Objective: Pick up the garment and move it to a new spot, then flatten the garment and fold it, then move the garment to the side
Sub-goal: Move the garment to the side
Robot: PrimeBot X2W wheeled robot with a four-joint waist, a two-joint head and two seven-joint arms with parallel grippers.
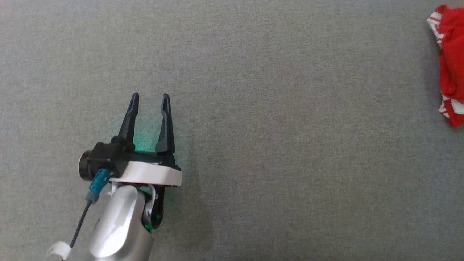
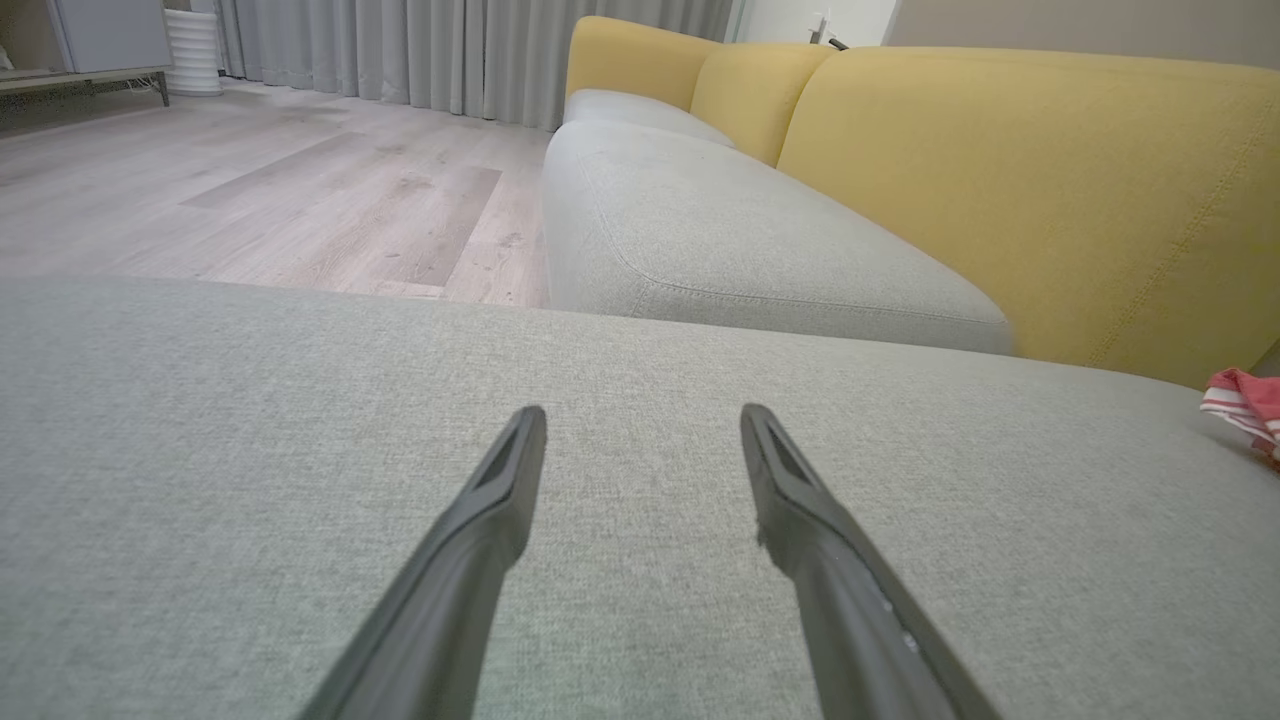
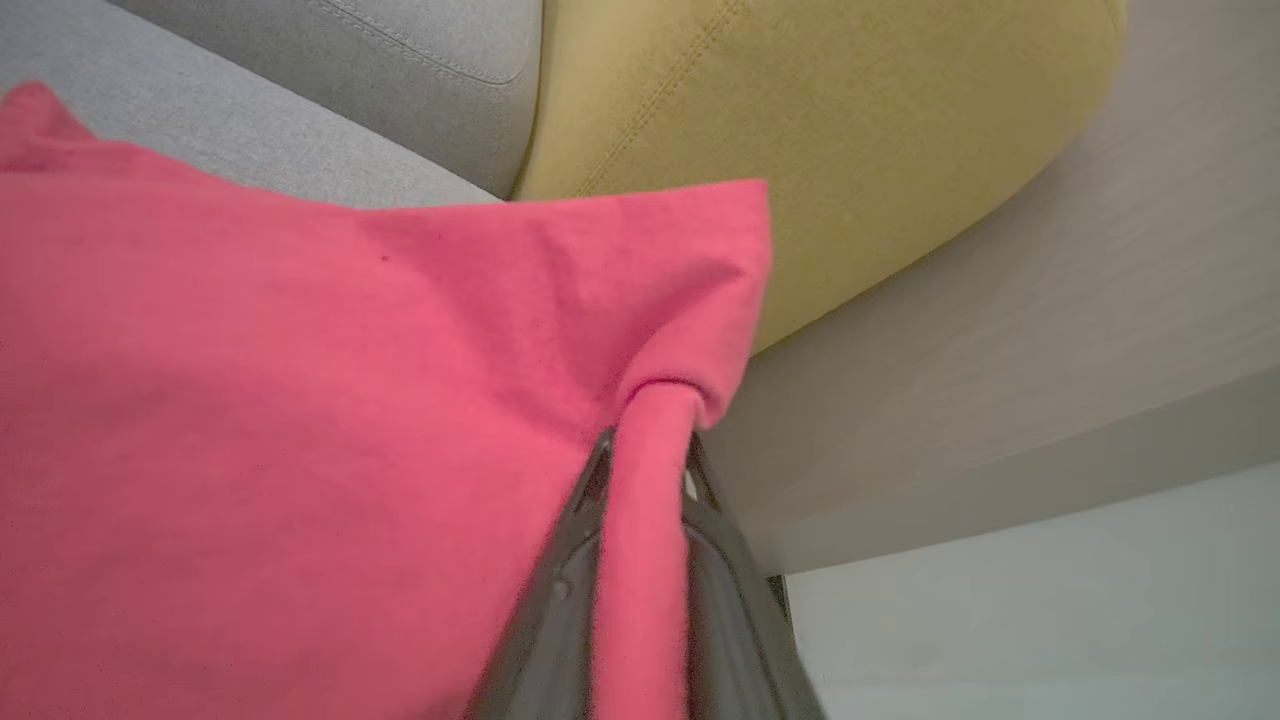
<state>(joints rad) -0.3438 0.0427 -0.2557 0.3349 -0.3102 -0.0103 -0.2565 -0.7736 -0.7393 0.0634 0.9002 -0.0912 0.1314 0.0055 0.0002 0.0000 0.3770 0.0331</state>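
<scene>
The garment is red with white stripes and hangs bunched at the far right edge of the head view. A corner of the garment peeks in at the right edge of the left wrist view. Up close, the garment spreads as a pink-red sheet, and a fold of it is pinched between the fingers of my right gripper, which is shut on it. My left gripper hovers open over the grey cushion at lower left, far from the cloth. Nothing lies between the fingers of my left gripper.
A grey sofa cushion spans the head view. Beyond it lie a second grey seat cushion, yellow backrests, a wooden floor and grey curtains.
</scene>
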